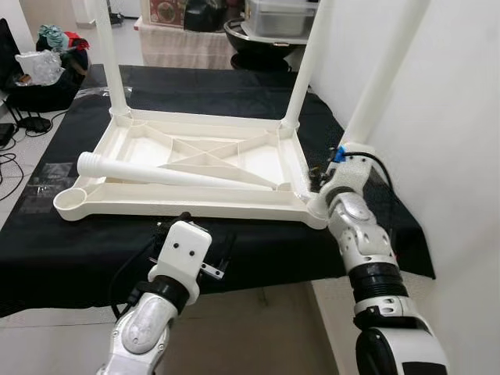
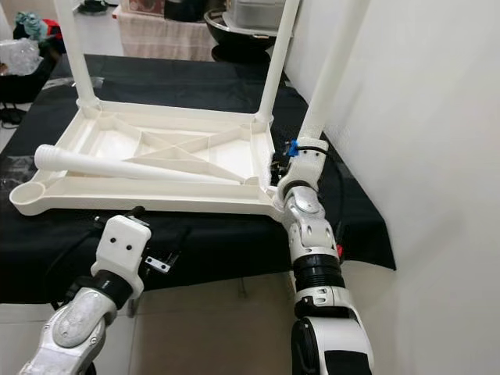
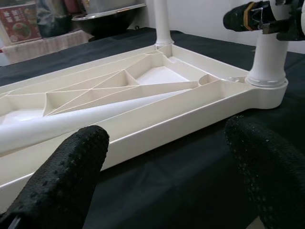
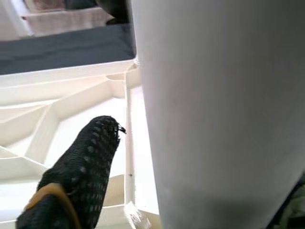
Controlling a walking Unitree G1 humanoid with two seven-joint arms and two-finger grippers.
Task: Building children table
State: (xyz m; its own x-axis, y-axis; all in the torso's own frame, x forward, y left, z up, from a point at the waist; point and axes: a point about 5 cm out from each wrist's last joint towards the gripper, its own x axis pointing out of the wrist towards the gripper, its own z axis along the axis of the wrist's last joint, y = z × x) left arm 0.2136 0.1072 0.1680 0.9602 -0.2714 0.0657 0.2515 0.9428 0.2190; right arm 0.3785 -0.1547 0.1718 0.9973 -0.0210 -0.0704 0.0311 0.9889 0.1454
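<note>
Right gripper [image 1: 332, 168] is open at a stiff, light plastic leg [image 1: 373, 86] near its base at the upturned tabletop's [image 1: 191, 205] corner; left gripper [image 1: 205, 248] spread wide.

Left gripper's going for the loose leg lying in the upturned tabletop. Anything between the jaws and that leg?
Only the tabletop's near side rail. The loose leg lies inside the frame behind that rail, and the left gripper, jaws open, sits low in front of it over the black cloth. Coming over the rail looks unobstructed.
</note>
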